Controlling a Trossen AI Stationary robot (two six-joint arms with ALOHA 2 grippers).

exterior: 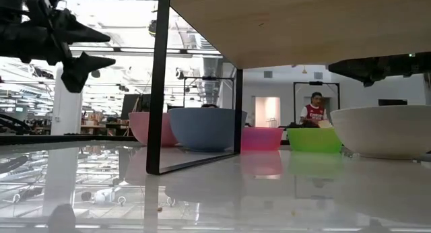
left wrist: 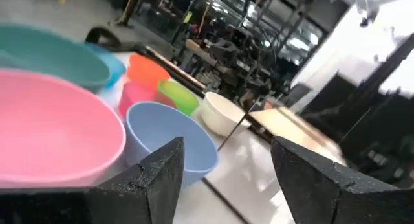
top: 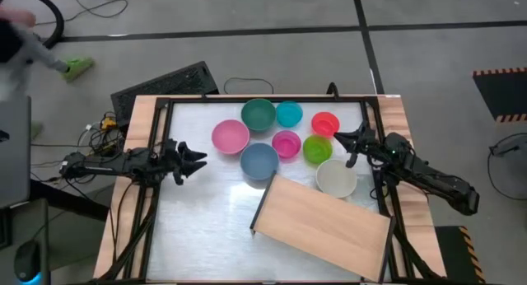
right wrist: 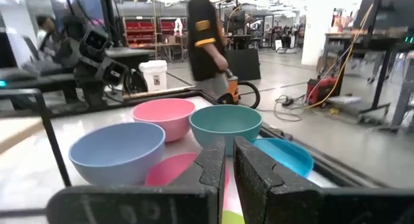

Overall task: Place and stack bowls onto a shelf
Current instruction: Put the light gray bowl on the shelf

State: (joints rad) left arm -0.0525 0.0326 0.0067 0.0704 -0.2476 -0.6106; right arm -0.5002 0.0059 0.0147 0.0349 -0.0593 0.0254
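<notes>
Eight bowls sit loose on the table behind the shelf [top: 328,226], none on it: pink bowl [top: 230,136], teal bowl [top: 258,114], cyan bowl [top: 289,114], red bowl [top: 325,123], magenta bowl [top: 286,143], green bowl [top: 317,149], blue-grey bowl [top: 258,160], white bowl [top: 336,178] just beside the shelf's far edge. Left gripper [top: 196,161] hovers near the pink bowl, fingers spread wide, empty. Right gripper [top: 344,140] hangs by the green and red bowls, fingers nearly closed, gripping nothing.
</notes>
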